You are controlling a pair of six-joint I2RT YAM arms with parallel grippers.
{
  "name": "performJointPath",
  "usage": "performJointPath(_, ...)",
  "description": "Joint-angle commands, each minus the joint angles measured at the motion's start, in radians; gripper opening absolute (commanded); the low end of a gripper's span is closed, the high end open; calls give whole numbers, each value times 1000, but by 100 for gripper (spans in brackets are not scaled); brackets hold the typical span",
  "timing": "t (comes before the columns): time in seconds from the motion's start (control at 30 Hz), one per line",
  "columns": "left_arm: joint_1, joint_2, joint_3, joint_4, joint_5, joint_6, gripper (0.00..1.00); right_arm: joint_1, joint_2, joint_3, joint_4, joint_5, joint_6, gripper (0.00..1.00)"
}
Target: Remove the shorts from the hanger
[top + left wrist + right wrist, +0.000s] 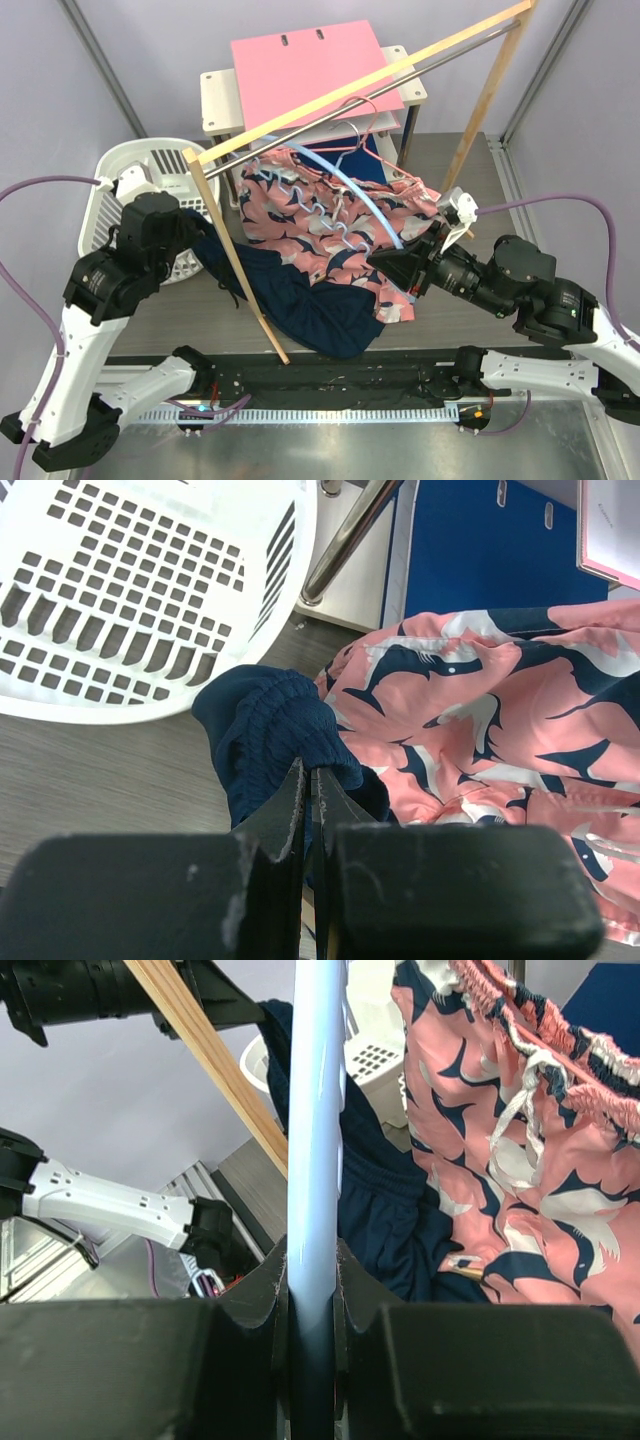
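A pink hanger [355,190] hangs under the rail and carries the salmon pink printed shorts [320,215]. The dark navy shorts [310,300] trail from my left gripper down to the tabletop. My right gripper [388,262] is shut on the pale blue hanger's arm [315,1110], which runs straight up between its fingers [268,1285]. My left gripper [195,228] is shut on a bunched edge of the navy shorts [270,725], out to the left by the basket. In the left wrist view the pink shorts [480,710] lie just right of that grip.
A white slotted laundry basket [110,200] stands at the left, close to my left gripper. The wooden rack's slanted post [235,260] crosses in front of the shorts, with a metal rail [330,100] above. A pink board [310,65] lies on a white stand behind.
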Motion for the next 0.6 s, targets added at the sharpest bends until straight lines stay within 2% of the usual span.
performJointPath(0.0, 7, -24, 19, 56, -10, -10, 0, 1, -15, 11, 166, 13, -5, 1)
performJointPath(0.57, 7, -48, 67, 65, -42, 16, 0, 2, 63, 22, 208, -4, 10, 1)
